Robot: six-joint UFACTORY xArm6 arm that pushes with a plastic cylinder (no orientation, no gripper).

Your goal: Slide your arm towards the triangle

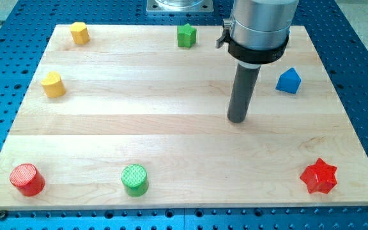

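My tip point(237, 119) rests on the wooden board point(171, 128), right of centre. The blue triangle-like block point(289, 81) lies up and to the right of the tip, about a block's width clear of the rod. A green star block point(186, 36) sits near the view's top, left of the rod. A red star block point(319, 177) sits at the bottom right. The tip touches no block.
A yellow hexagon block point(78, 32) is at the top left and a yellow heart-like block point(53, 84) at the left edge. A red cylinder point(27, 179) and a green cylinder point(135, 179) stand along the bottom. Blue perforated table surrounds the board.
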